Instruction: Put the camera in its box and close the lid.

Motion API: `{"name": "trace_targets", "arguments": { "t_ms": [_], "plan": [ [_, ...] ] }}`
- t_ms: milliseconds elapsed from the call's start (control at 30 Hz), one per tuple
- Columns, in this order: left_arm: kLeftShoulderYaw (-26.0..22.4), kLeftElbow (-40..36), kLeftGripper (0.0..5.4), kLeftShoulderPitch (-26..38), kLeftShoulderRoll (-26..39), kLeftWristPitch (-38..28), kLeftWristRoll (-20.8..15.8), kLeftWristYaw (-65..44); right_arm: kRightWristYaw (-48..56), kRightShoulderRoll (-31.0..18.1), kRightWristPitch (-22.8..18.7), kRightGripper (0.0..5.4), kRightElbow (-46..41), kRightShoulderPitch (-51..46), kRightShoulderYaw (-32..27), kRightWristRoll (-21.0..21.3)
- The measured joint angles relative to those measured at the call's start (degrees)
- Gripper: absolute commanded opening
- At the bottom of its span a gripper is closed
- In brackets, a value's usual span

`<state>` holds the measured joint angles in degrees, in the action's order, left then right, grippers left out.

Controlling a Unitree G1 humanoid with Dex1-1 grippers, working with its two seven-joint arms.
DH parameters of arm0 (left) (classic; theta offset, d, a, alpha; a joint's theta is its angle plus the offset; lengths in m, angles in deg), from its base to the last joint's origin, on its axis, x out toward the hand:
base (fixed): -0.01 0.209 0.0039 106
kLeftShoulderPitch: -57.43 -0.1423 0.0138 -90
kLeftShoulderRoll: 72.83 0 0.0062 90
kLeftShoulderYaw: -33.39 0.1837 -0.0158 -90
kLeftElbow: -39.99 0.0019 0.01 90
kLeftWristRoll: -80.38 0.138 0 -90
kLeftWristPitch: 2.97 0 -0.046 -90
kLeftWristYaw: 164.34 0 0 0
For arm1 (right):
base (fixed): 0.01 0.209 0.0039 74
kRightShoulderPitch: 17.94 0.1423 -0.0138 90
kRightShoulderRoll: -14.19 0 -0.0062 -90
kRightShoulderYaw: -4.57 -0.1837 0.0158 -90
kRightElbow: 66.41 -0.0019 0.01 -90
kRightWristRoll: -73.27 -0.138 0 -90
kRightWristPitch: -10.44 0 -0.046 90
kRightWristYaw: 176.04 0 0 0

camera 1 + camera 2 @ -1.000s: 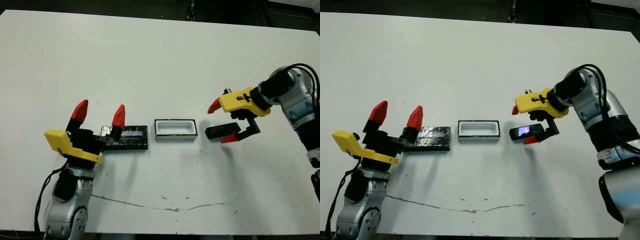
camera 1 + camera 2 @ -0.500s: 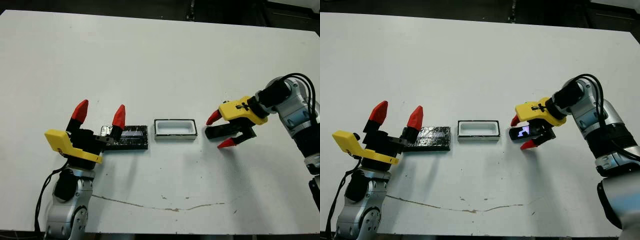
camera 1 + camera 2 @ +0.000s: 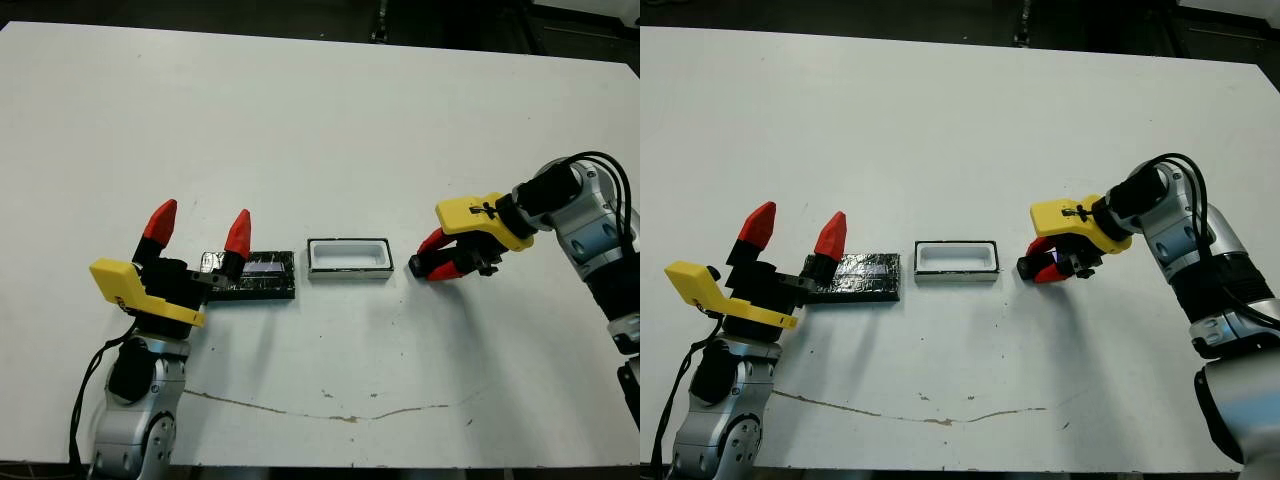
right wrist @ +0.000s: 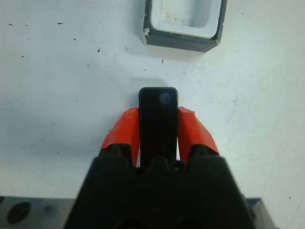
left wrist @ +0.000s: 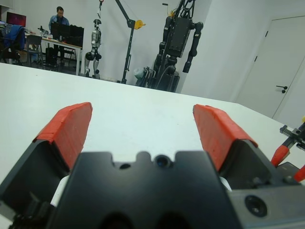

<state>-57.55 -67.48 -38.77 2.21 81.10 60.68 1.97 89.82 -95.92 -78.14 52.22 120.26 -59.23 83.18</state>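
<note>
The right gripper (image 4: 158, 131) has its red fingers (image 4: 123, 130) clamped on both long sides of the camera (image 4: 158, 119), a flat, glossy black slab with rounded corners lying on the table (image 3: 320, 120) just right of the box (image 3: 349, 257). The box is a shallow rectangular tray, matte white inside, with a thick white rim and dark outer walls, and it stands open. Left of it lies the lid (image 3: 262, 275), flat and glossy black with a pale strip. The left gripper (image 3: 198, 232) holds its pointed red fingers wide apart, raised at the lid's left end. The left wrist view alone shows the room beyond (a standing person (image 5: 57, 21) at a desk, robots on stands)
</note>
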Motion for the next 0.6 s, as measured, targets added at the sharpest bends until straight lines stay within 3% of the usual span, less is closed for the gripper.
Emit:
{"name": "trace_targets", "arguments": {
  "t_ms": [233, 367, 600],
  "plan": [
    [0.0, 0.0, 5.4, 0.0, -0.1, 0.0, 0.2, 0.3, -2.0, 0.0, 0.9, 1.66, 0.0, 0.7, -1.4, -0.1],
    [0.0, 0.0, 5.4, 0.0, -0.1, 0.0, 0.2, 0.3, -3.1, 0.3, 0.7, 1.66, 1.8, 4.4, -6.3, -4.0],
    [0.1, 0.0, 5.4, -0.1, -0.2, 0.0, 0.3, 0.5, -3.0, 3.0, -8.0, 1.66, 8.3, 14.1, -14.3, -12.4]
  ]
}}
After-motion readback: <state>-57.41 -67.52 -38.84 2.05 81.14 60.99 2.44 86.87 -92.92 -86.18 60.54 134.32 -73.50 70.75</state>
